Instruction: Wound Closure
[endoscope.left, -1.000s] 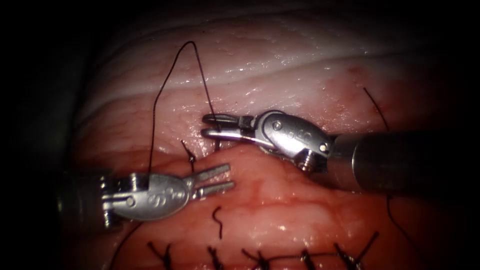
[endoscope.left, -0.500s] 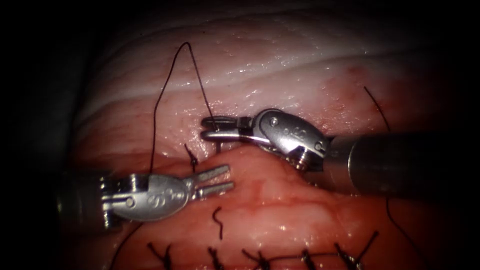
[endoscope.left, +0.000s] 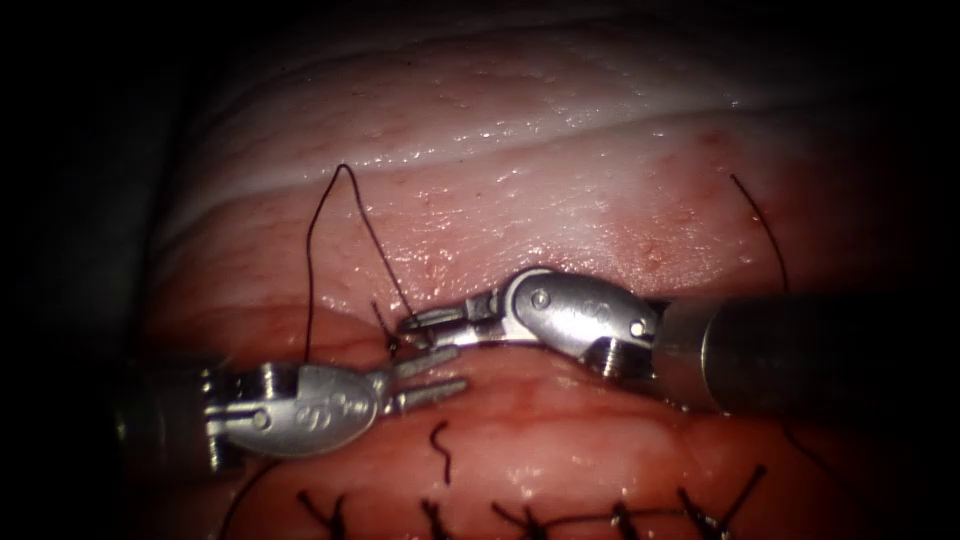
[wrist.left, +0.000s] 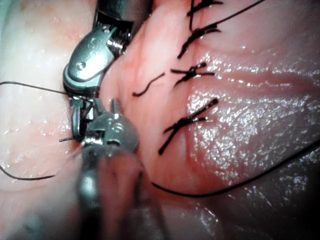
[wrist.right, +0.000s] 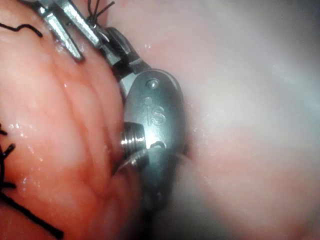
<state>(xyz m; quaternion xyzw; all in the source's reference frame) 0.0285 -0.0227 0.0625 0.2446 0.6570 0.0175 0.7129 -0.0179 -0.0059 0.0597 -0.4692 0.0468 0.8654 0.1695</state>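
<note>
My right tool (endoscope.left: 410, 328) comes in from the right and lies along the crease in the tissue (endoscope.left: 560, 200), jaws shut on the dark thread (endoscope.left: 345, 170). From those jaws the thread rises in a tall loop and drops behind my left tool's body. My left tool (endoscope.left: 460, 368) lies just below, jaws open, with nothing between them. A short knotted tail (endoscope.left: 378, 312) stands beside both tips. In the left wrist view the right tool (wrist.left: 87, 60) meets the left tool (wrist.left: 107, 132) tip to tip. In the right wrist view the right tool (wrist.right: 155, 115) rests against the red ridge.
A row of several tied stitches (endoscope.left: 520, 515) runs along the near edge of the tissue, also seen as stitches (wrist.left: 192, 75). A loose curl of cut thread (endoscope.left: 440, 450) lies on the red ridge. Another strand (endoscope.left: 765, 215) trails at the far right.
The right tool's jaws closed on the thread, then moved down and left to the left tool's tips. The loop now stands lower. The left tool has barely moved.
</note>
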